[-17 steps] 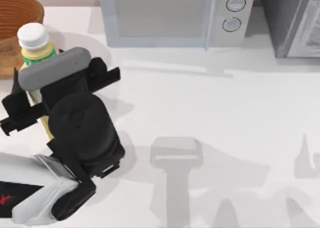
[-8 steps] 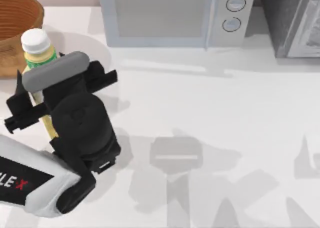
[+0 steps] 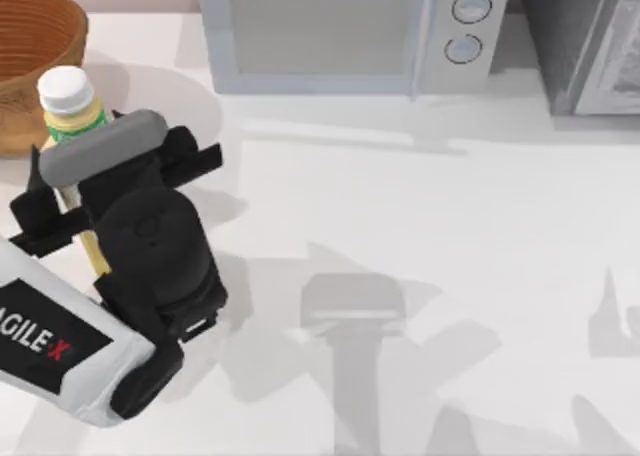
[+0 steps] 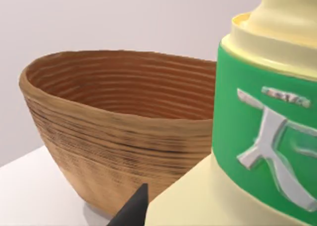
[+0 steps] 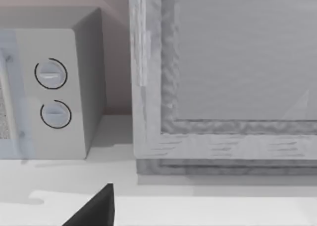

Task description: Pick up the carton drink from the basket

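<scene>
Left gripper (image 3: 62,201) clamped on carton drink (image 3: 68,101), held upright outside the basket (image 3: 35,36); grip low, presumably keeping cap clear.

White table (image 3: 420,206) — microwave (image 3: 345,31), perhaps.

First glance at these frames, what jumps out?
The carton drink, white cap and green band, stands up out of the left hand near the top view's left edge, outside the basket. The basket sits in the far left corner, its ribbed wall close behind the drink in the left wrist view. A microwave stands along the back edge.
</scene>
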You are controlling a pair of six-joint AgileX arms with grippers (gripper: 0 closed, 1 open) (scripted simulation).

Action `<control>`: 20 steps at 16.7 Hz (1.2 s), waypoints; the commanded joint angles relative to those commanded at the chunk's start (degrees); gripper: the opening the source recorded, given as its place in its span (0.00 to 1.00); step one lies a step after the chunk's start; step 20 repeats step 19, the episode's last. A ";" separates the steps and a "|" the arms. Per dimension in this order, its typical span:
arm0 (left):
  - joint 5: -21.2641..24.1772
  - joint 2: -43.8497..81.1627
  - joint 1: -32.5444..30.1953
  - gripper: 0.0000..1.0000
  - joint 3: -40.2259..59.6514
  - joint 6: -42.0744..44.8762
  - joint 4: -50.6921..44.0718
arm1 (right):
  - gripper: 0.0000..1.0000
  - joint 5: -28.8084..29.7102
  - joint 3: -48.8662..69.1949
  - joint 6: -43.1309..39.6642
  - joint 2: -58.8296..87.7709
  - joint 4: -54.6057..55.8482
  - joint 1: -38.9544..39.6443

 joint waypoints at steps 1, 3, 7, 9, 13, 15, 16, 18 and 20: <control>0.00 0.00 0.00 0.08 0.00 0.00 0.00 | 1.00 0.00 0.00 0.00 0.00 0.00 0.00; 0.00 0.00 0.00 0.23 0.00 0.00 0.00 | 1.00 0.00 0.00 0.00 0.00 0.00 0.00; 0.00 0.00 0.00 0.53 0.00 0.00 0.00 | 1.00 0.00 0.00 0.00 0.00 0.00 0.00; 0.00 0.00 0.00 0.68 0.00 0.00 0.00 | 1.00 0.00 0.00 0.00 0.00 0.00 0.00; 0.00 0.00 0.00 0.98 0.00 0.00 0.00 | 1.00 0.00 0.00 0.00 0.00 0.00 0.00; 0.00 0.00 0.00 1.00 0.00 0.00 0.00 | 1.00 0.00 0.00 0.00 0.00 0.00 0.00; 0.00 0.00 0.00 1.00 0.00 0.00 0.00 | 1.00 0.00 0.00 0.00 0.00 0.00 0.00; 0.00 0.00 0.00 1.00 0.00 0.00 0.00 | 1.00 0.00 0.00 0.00 0.00 0.00 0.00; 0.00 0.00 0.00 1.00 0.00 0.00 0.00 | 1.00 0.00 0.00 0.00 0.00 0.00 0.00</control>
